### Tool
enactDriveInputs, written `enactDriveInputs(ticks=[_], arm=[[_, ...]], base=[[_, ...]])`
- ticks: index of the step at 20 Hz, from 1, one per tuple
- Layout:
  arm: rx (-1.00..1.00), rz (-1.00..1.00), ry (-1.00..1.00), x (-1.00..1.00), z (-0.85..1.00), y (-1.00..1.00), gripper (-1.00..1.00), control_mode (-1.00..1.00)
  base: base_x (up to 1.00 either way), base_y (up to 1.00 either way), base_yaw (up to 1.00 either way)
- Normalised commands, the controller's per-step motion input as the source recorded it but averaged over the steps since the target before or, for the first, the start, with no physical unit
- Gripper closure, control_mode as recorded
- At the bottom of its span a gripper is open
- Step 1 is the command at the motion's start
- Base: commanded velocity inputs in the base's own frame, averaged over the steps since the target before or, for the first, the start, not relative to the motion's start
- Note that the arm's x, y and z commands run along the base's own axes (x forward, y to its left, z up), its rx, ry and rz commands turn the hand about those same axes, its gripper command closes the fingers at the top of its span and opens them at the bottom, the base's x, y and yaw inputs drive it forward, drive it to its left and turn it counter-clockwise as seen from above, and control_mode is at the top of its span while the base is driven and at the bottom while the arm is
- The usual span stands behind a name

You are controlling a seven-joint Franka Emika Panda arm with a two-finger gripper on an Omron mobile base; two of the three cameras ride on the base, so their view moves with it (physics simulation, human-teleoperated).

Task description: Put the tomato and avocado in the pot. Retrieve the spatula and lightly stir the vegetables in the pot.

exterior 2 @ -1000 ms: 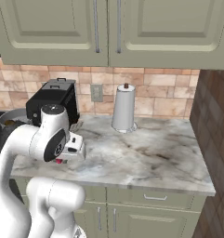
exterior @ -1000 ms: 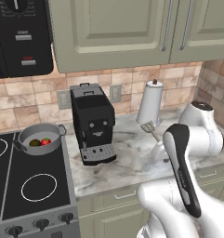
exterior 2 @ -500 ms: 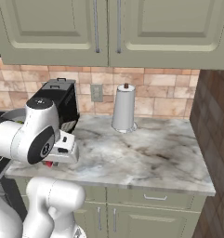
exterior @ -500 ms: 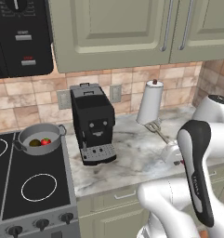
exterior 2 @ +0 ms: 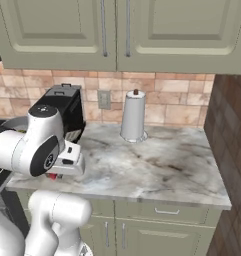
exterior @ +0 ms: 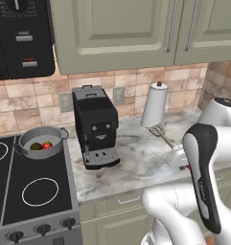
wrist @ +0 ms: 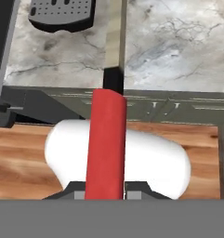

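Note:
The grey pot stands on the stove at the left, with the red tomato and the dark green avocado lying inside it. The spatula has its flat head beside the paper towel roll, and its thin shaft runs back toward my hand. In the hand view my gripper is shut on the spatula's red handle, and the shaft points out over the counter's front edge. From the right base view, the gripper sits low at the counter's front, to the right of my wrist.
A black coffee machine stands on the marble counter between the pot and the spatula. A white paper towel roll stands at the back wall. Cabinets hang overhead, and a brick wall closes the right end.
My forearm has swung across the front of the counter and the hand has drawn back a little toward the counter's edge. The spatula stays in the grip, its head shifting slightly.

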Motion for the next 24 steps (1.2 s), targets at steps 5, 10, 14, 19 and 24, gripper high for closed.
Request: enactDriveInputs(ticks=[5, 10, 14, 19, 24], arm=[[0.00, 0.00, 0.00, 0.00, 0.00, 0.00, 1.00, 1.00], [0.00, 0.00, 0.00, 0.00, 0.00, 0.00, 1.00, 1.00], [0.00, 0.00, 0.00, 0.00, 0.00, 0.00, 1.00, 1.00], [0.00, 0.00, 0.00, 0.00, 0.00, 0.00, 1.00, 1.00], [0.00, 0.00, 0.00, 0.00, 0.00, 0.00, 1.00, 1.00]], base=[[-0.85, 0.24, 0.01], [-0.24, 0.90, 0.11], [0.32, 1.00, 0.18], [0.52, 0.89, -0.14], [0.56, 0.72, -0.25]])
